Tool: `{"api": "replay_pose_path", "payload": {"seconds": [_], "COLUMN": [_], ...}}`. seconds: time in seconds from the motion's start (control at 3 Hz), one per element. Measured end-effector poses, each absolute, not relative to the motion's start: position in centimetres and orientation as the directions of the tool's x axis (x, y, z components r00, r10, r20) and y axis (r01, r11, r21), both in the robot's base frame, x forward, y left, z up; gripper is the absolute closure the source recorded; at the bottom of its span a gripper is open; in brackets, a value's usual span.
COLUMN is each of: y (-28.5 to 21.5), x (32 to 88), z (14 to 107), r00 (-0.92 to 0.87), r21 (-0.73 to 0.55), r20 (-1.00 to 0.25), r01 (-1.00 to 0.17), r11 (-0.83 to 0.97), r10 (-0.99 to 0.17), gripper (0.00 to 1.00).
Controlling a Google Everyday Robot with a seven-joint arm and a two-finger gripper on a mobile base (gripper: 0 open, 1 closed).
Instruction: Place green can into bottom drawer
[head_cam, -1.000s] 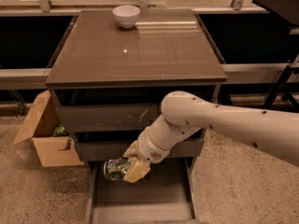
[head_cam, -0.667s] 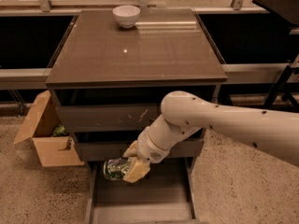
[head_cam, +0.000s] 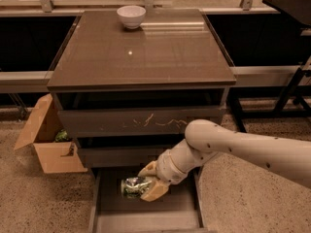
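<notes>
The arm (head_cam: pixel 243 147) enters from the right edge of the camera view and bends down and to the left in front of the drawer fronts. The gripper (head_cam: pixel 147 182) sits at the end of the arm, below the middle drawer (head_cam: pixel 116 156) and over the open bottom drawer (head_cam: pixel 146 208).

Gripper state: closed on the green can (head_cam: pixel 132 187). One tan finger lies above the can's right end and the other below it.

Green can position: held on its side, long axis running left to right, above the drawer's rear part. Its left end projects clear of the fingers. Whether the can touches the drawer floor cannot be determined.

Bottom drawer: pulled out toward the camera. Its shallow tray is exposed, and its side walls are visible at left and right.

Top drawer (head_cam: pixel 141 123): front carries pale scratches near the centre and stands slightly forward of the frame.

Bench (head_cam: pixel 146 57): flat brown top surface. A white bowl (head_cam: pixel 131 16) stands upright near its far edge, left of centre, well apart from the gripper.

Floor, left of the bench: an open cardboard box (head_cam: pixel 46 142) with green contents that cannot be identified.
</notes>
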State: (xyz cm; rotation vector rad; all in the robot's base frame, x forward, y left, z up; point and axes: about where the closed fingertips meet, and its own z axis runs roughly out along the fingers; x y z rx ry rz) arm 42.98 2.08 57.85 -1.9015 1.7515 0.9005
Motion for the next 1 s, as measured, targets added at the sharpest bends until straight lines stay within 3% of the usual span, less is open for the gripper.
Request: {"api": "replay_pose_path", "payload": {"seconds": [1.0], "y": [-1.0], "x": [42.7], "z": [49.4], "r00": [-0.018], "r21": [0.145], "r20": [-0.762], "r01": [-0.979], "r11": [-0.143], "r10": [-0.648], "gripper": [1.00]}}
